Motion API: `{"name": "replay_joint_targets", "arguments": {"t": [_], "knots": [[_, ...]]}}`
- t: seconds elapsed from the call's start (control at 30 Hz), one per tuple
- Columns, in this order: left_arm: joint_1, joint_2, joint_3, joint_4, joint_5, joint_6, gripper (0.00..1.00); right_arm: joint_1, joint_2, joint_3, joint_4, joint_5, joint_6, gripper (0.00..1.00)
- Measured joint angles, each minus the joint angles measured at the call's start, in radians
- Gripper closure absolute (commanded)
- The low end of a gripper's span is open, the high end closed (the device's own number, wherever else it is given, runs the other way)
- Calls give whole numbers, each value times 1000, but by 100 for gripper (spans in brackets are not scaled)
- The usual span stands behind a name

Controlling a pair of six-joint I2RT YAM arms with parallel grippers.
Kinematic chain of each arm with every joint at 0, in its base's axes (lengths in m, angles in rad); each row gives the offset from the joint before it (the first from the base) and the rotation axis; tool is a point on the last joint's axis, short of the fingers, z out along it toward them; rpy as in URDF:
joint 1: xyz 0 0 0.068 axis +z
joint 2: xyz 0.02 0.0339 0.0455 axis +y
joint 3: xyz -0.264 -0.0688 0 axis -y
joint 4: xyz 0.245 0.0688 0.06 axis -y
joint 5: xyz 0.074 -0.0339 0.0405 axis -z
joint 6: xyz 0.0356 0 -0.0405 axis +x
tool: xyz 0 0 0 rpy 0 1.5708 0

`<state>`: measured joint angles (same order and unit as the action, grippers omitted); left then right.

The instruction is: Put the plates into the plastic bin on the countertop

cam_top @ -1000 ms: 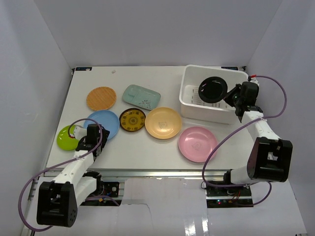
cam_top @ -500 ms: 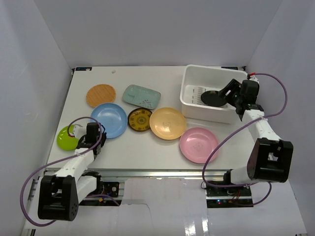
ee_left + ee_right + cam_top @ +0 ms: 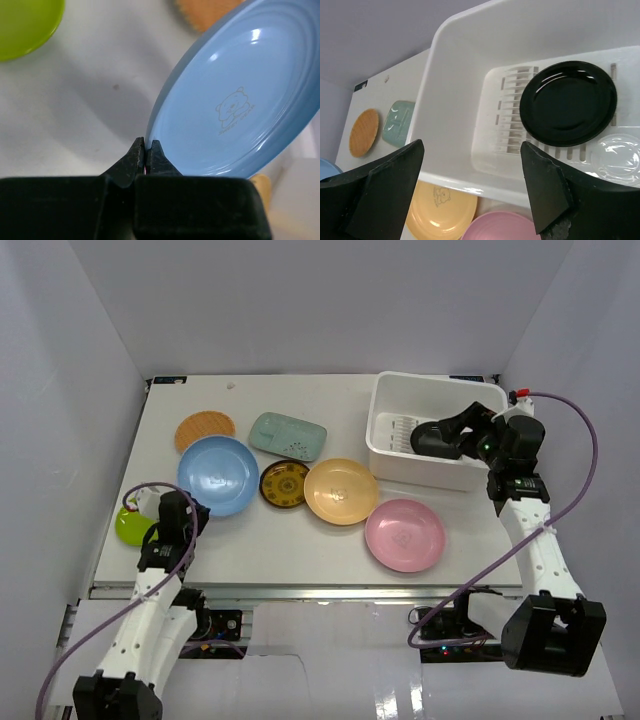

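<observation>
Left wrist view: clamping the left claw [image 3: 145, 150] shut on the thin near rim of the blue plate [image 3: 240, 100], holding it steeply tilted with its far edge raised over the worktop [image 3: 75, 100]. Judging this plate to be light, stiff and glossy, so probably slippery at so narrow a bite and apt to swing about the pinch point; favouring a deeper hold across the rim's lip and a slow carry, keeping its face from knocking the neighbours. Hanging the right claw [image 3: 471, 150] with jaws wide apart, gripping nothing, just above the near wall of the plastic bin [image 3: 450, 75]. Showing the black plate [image 3: 568, 103] lying flat on the bin's slotted base, leaving bare base beside it. Lying out on the worktop: pink plate [image 3: 404, 535], peach plate [image 3: 342, 490], patterned plate [image 3: 284, 483], teal dish [image 3: 288, 435], orange plate [image 3: 204, 427] and lime plate [image 3: 130, 525], all looking thin-rimmed and probably best being taken by the edge.
</observation>
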<state>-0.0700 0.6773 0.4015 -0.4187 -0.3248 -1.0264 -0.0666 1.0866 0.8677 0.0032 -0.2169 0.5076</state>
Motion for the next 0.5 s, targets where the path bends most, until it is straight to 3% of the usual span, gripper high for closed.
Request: {"name": "replay_joint_targets", "arguments": {"t": [0.1,0.27,0.37,0.5], "knots": [[0,-62,109,-14,13,54,100,25,-39,-26,6,-32,-2,17],[-14,-5,314,91,163,109,100,47,-154,-146,9,-31,-3,31],[-93,121,432,155,249,132,100,47,-219,-227,6,-11,5,40],[-291,388,653,215,306,183,100,47,-271,-323,-37,47,7,41]]}}
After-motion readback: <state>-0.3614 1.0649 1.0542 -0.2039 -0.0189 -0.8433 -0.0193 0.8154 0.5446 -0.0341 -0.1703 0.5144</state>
